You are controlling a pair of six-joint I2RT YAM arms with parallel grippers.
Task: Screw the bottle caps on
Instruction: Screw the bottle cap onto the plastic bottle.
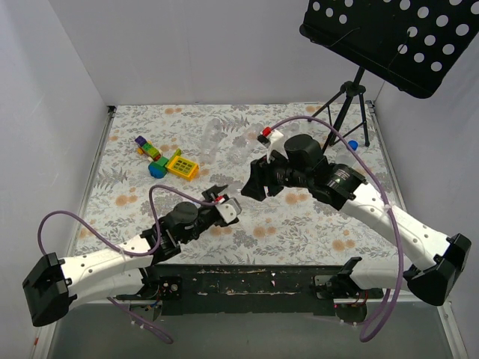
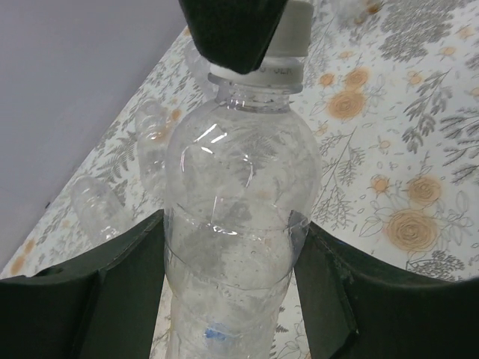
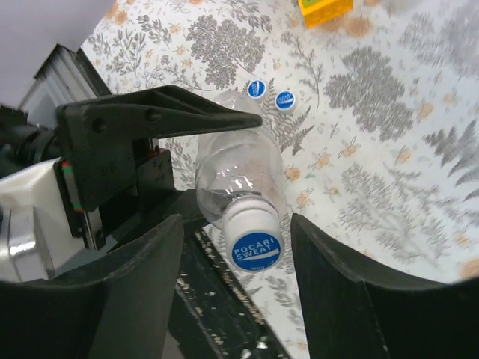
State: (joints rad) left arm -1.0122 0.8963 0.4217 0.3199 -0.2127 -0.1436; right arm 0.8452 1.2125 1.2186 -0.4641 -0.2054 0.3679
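- Bottle [image 2: 232, 187], clear plastic, is clamped around its body by the fingers of the left gripper [image 2: 228, 247], near the middle of the floral table [image 3: 389, 149].
- Right gripper [image 3: 236, 224] straddles the white-and-blue cap [image 3: 256, 243] on the bottle's neck, jaws spread, with a gap showing on one side.
- Two loose blue caps [image 3: 257, 89] lie side by side on the table.

White walls [image 1: 224, 45], floral table [image 1: 299, 232] (black stand [image 1: 378, 46] behind)
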